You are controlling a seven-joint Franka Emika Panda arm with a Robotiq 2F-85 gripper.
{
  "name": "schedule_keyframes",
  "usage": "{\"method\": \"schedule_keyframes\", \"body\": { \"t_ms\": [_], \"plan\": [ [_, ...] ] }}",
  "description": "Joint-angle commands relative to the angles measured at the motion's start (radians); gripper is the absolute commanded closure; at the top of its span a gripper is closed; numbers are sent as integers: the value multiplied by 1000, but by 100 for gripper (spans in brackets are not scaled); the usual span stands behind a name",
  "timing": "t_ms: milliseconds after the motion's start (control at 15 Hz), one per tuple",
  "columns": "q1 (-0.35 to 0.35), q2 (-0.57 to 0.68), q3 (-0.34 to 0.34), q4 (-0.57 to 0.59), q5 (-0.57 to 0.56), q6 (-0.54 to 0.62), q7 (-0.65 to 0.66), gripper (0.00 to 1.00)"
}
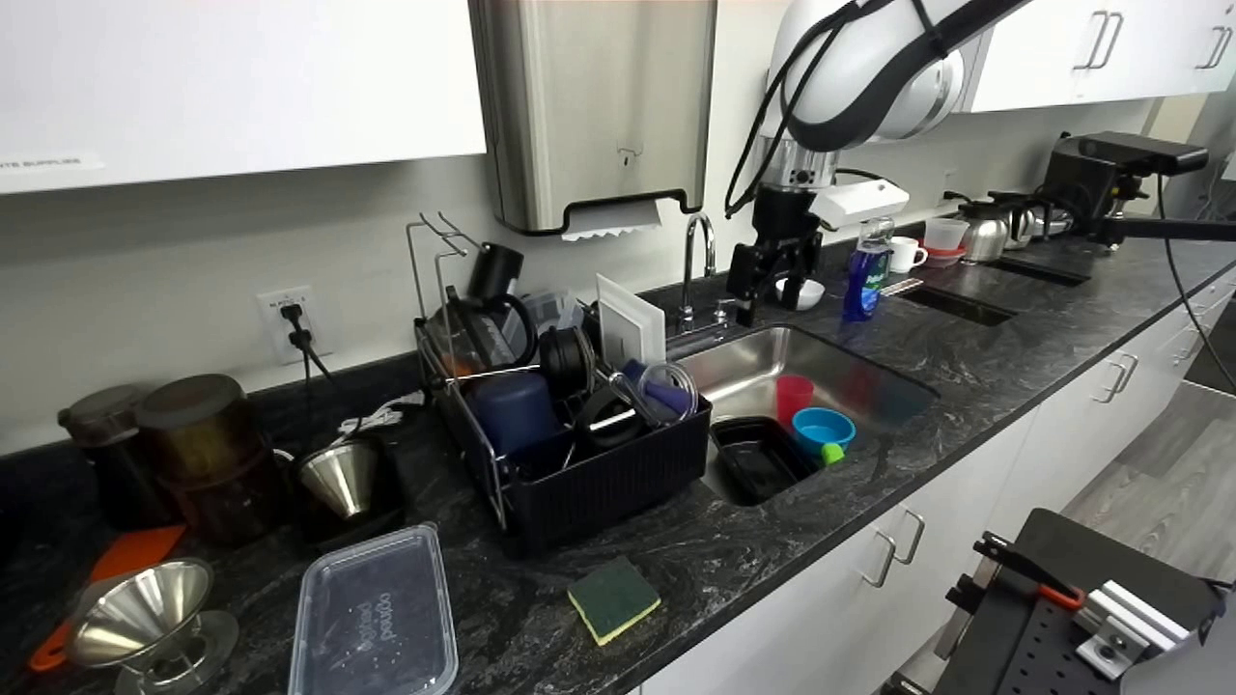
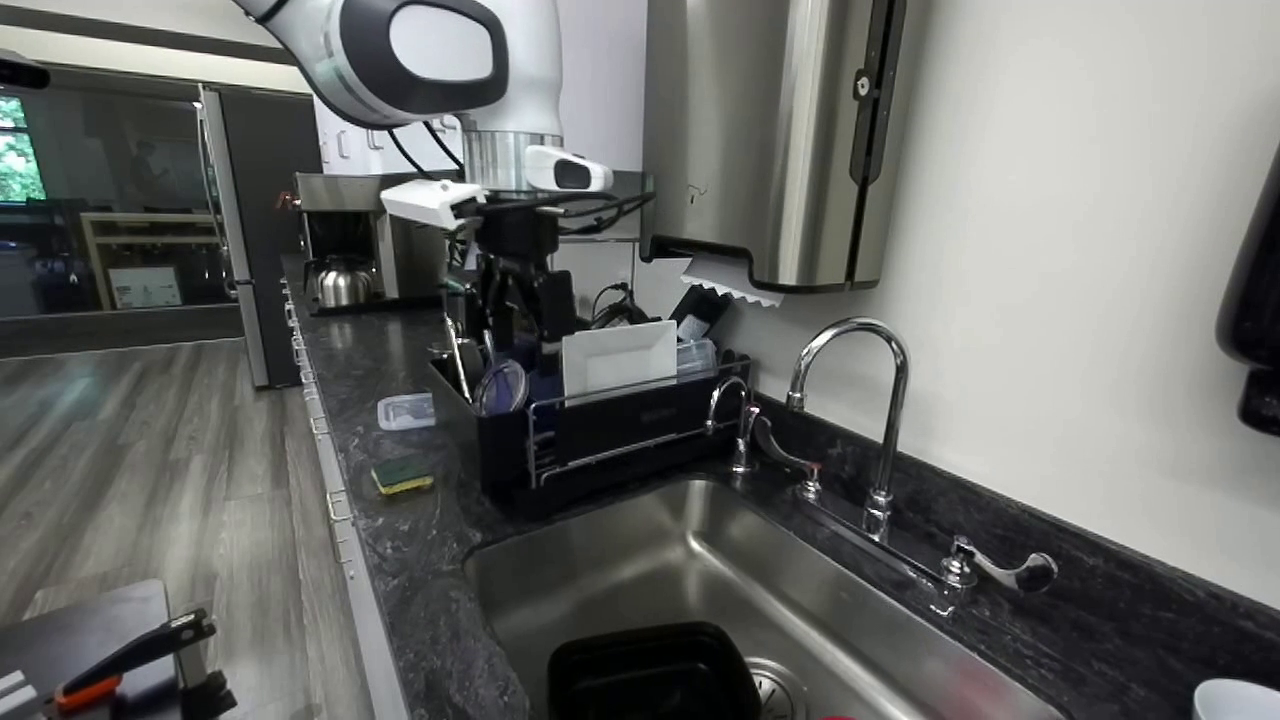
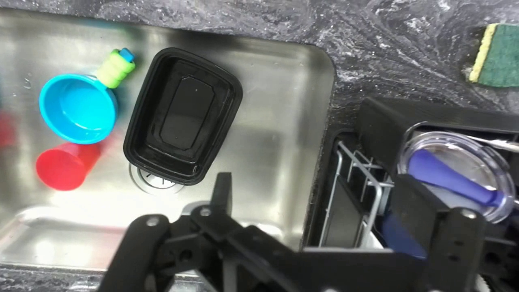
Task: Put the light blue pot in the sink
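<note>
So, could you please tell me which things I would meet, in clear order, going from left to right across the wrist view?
Light blue pot → black tray → green and yellow sponge.

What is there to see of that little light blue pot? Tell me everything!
The light blue pot is round, smooth and plastic-looking. It sits in the steel sink, mouth up, with nothing visible inside. Its ridged lime-green handle has a blue tip and angles toward the sink's front side, clear of the black tray. A red cup is close beside the pot; whether they touch is unclear.
</note>
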Motion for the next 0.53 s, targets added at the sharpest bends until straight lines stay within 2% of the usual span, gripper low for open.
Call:
{"method": "schedule_keyframes", "body": {
  "t_ms": [0,467],
  "plan": [
    [8,-20,9,-2,-8,-16,15,0],
    [13,-44,14,-14,-18,-36,27,0]
  ]
}}
